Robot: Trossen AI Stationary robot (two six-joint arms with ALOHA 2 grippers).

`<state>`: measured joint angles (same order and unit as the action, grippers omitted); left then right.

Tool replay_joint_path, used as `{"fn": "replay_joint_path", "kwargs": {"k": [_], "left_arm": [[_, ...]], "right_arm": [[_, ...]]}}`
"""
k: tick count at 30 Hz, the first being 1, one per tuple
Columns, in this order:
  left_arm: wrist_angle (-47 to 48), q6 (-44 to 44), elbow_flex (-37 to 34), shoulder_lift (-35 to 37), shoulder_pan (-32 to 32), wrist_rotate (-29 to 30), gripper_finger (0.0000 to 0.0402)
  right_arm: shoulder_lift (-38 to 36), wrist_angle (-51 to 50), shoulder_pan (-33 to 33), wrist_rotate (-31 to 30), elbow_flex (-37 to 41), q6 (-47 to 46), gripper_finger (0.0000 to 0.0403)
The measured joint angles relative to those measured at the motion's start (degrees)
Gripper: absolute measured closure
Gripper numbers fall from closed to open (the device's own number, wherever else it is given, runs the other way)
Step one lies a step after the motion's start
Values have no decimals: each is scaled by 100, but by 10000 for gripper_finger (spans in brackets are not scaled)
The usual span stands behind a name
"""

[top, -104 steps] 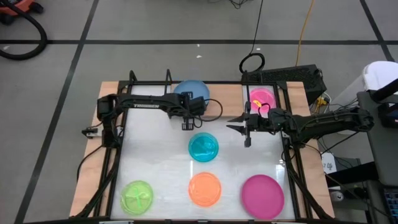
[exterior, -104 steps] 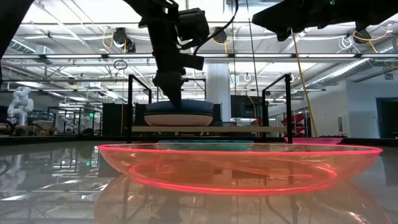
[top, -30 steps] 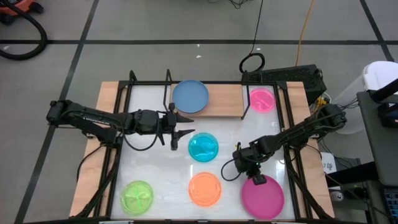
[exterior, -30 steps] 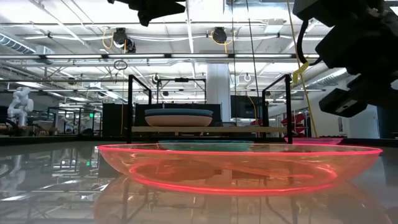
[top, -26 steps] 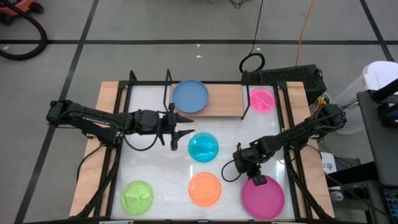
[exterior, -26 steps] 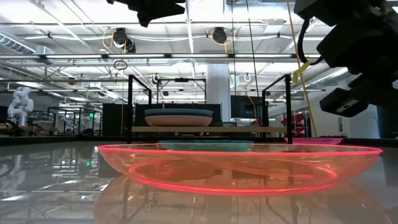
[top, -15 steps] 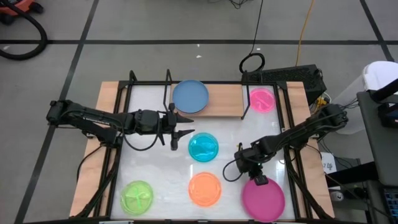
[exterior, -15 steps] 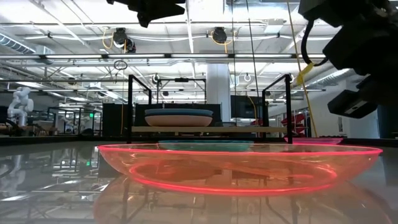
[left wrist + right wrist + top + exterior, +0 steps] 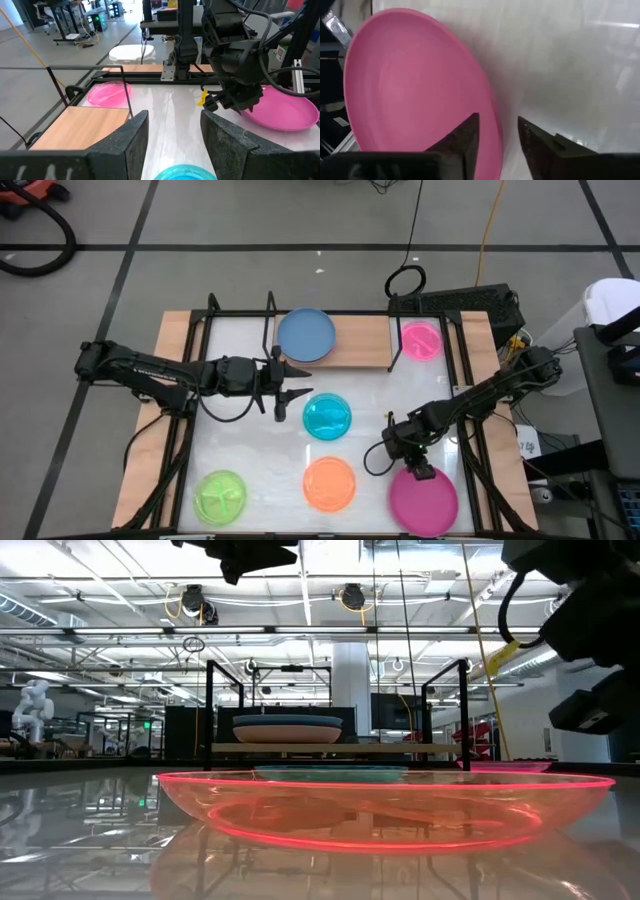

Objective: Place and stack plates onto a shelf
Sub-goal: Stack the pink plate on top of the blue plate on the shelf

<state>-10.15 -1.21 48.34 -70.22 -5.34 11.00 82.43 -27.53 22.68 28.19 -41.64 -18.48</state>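
Observation:
My right gripper (image 9: 415, 470) is low over the far-left rim of the large magenta plate (image 9: 424, 498), which lies on the table at the near right. It is open; one finger (image 9: 462, 140) stands over the plate's inside and the other (image 9: 540, 145) outside, with the rim (image 9: 496, 131) between them. My left gripper (image 9: 290, 395) hovers open, high over the table, between the shelf (image 9: 358, 340) and the cyan plate (image 9: 327, 417). A blue plate (image 9: 306, 335) lies on the shelf's left end, on top of a paler one (image 9: 287, 734).
An orange plate (image 9: 329, 483) and a lime plate (image 9: 221, 496) lie near the front edge. A small pink plate (image 9: 421, 339) lies on the table just right of the shelf's black upright (image 9: 392, 340). The shelf's right half is bare wood (image 9: 95, 122).
My right gripper has moved down and toward the table's near edge, from high near the small pink plate to its far-left rim. The plates have stayed where they were.

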Motion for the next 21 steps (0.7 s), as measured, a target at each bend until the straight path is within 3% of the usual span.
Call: {"fn": "replay_joint_path", "kwargs": {"k": [5,11,17,21], "left_arm": [[2,2,2,0,0,0,215],[32,25,4,0,0,0,215],[185,72,4,0,0,0,215],[188,66,4,0,0,0,215]], "right_arm": [[0,57,0,-163,116,-81,239],[-2,99,-5,-445,185,-193,240],[0,96,-7,-427,185,-25,275],[-4,99,-54,-417,185,122,331]]}}
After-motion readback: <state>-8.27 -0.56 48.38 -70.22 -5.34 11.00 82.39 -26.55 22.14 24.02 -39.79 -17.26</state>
